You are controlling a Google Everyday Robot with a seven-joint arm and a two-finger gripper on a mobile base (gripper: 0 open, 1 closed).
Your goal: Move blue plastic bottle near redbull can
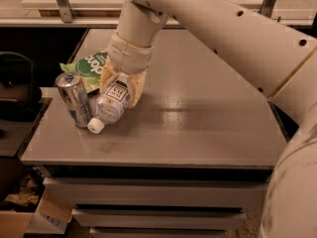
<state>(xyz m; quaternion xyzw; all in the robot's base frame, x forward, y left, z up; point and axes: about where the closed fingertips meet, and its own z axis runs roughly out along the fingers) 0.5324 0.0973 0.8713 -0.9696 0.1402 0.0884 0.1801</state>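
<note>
The blue plastic bottle (112, 105) is clear with a white cap and a white label with a dark square logo. It is held tilted, cap pointing down-left, over the left part of the grey table (198, 128). My gripper (123, 86) is shut on the bottle's base end, with its fingers (137, 87) on either side. The redbull can (75, 99) stands upright just left of the bottle. The bottle's cap (95, 126) is right by the can's base.
A green snack bag (89, 66) lies behind the can and the bottle. My large white arm (233, 38) reaches in from the upper right. The table's left edge is close to the can. A dark chair stands at the left.
</note>
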